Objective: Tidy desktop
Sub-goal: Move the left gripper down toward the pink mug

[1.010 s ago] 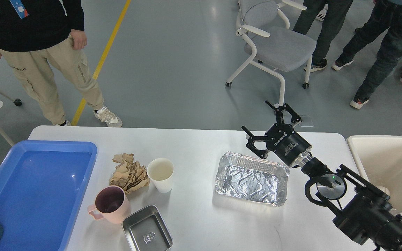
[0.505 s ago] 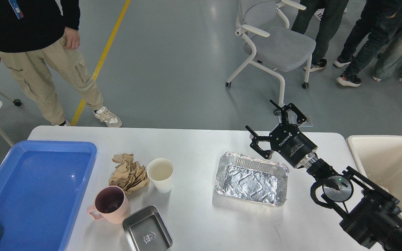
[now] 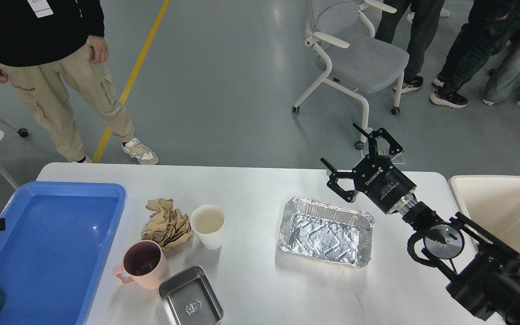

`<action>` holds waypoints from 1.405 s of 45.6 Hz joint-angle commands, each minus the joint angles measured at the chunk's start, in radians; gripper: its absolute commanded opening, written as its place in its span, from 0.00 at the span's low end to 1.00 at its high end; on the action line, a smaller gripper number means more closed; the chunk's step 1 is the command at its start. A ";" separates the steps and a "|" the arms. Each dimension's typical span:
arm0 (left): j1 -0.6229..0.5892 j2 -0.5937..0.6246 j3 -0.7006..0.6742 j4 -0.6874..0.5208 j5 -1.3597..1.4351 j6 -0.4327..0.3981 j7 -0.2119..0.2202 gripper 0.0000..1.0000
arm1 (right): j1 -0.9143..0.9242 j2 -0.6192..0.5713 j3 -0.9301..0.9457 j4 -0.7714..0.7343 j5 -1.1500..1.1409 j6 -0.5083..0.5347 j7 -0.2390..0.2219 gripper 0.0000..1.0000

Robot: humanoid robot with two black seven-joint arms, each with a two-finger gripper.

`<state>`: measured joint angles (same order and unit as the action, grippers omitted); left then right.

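You've got one view only, the head camera, looking forward and steeply down from above the near edge of the desktop. It sits close enough that the table fills the lower half, its near edge cut off at the bottom. The upper half takes in grey floor beyond, a chair and standing people cropped at the waist. Your right arm enters from the bottom-right corner. There's no second view to compare.
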<state>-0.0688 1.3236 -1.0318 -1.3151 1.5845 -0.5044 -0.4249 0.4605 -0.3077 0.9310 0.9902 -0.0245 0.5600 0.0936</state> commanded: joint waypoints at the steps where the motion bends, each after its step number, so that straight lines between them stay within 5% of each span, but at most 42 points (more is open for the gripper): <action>1: -0.110 -0.092 0.016 -0.003 0.175 -0.100 0.000 0.97 | 0.012 0.007 -0.004 0.001 0.000 0.003 0.000 1.00; 8: -0.313 -0.207 0.172 0.000 0.318 -0.180 -0.006 0.97 | 0.015 0.027 -0.008 0.008 0.000 0.005 -0.002 1.00; 22: -0.667 -0.377 0.610 0.051 0.338 -0.154 -0.008 0.97 | 0.003 0.055 -0.009 0.007 -0.025 0.006 0.000 1.00; 51: -0.692 -0.497 0.690 0.145 0.394 -0.112 -0.009 0.96 | -0.013 0.050 -0.006 0.030 -0.026 0.006 0.001 1.00; 64: -0.695 -0.561 0.708 0.185 0.419 -0.105 -0.015 0.85 | -0.020 0.050 -0.004 0.045 -0.026 0.006 0.003 1.00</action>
<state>-0.7615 0.7841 -0.3386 -1.1443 1.9858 -0.6097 -0.4392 0.4408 -0.2577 0.9262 1.0293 -0.0512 0.5660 0.0958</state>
